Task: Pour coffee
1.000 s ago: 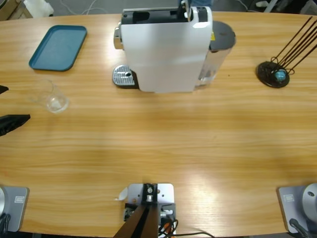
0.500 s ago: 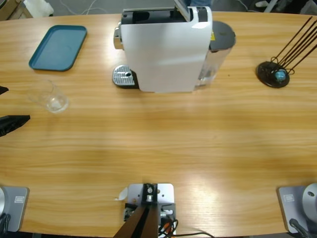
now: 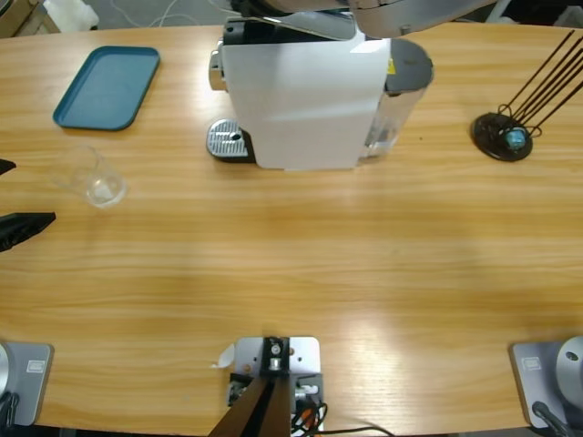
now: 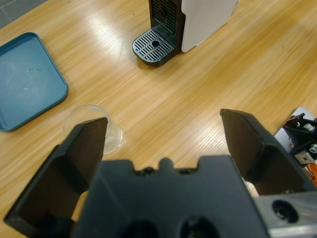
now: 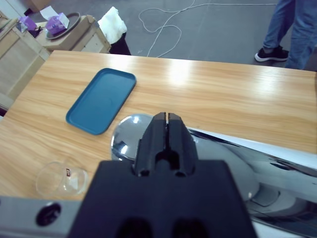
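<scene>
No coffee shows in any view. The white coffee machine [image 3: 301, 91] stands at the table's far middle, with its metal drip tray [image 3: 228, 141] bare. A clear empty glass [image 3: 96, 177] sits at the left, and in the left wrist view the glass [image 4: 94, 131] lies just past one jaw. My left gripper [image 3: 11, 194] is open at the left table edge, close to the glass but not touching it. My right gripper [image 5: 167, 116] is shut, held just over the machine's chrome lever [image 5: 223, 163], which is still partly raised above the machine's top.
A teal tray [image 3: 107, 86] lies at the far left corner. A black wire capsule stand [image 3: 510, 137] holding a teal capsule is at the far right. A silver arm [image 3: 410, 14] reaches over the machine's top. A person's legs [image 5: 292, 29] stand beyond the table.
The machine's lever has gone from upright to partway down, and the right arm has come in over it. The left gripper and glass have not moved.
</scene>
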`<action>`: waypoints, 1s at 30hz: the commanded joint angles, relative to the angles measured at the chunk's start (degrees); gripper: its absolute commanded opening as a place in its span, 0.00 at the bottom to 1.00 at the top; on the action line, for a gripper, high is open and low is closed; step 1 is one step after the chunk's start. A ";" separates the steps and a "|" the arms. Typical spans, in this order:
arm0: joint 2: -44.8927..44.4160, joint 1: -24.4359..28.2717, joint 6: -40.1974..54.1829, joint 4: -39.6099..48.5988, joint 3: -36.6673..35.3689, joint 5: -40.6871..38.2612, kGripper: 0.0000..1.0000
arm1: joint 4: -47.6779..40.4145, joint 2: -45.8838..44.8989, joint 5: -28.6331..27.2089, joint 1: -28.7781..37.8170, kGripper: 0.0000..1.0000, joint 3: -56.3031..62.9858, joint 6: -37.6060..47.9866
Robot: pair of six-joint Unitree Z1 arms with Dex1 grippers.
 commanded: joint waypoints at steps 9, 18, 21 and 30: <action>0.06 0.29 0.55 0.96 0.54 -0.23 0.99 | 1.35 11.84 5.91 1.15 0.00 10.94 5.84; 0.21 0.29 0.42 0.96 0.54 -0.23 0.99 | 1.43 11.44 6.32 -0.87 0.00 12.07 5.89; 0.46 0.29 0.28 0.87 0.54 -0.16 0.99 | 1.96 7.53 6.98 -0.87 0.02 11.26 0.45; 5.89 1.61 0.41 1.00 -3.94 13.33 0.99 | 14.51 -12.84 9.27 -0.52 1.00 -10.87 -23.51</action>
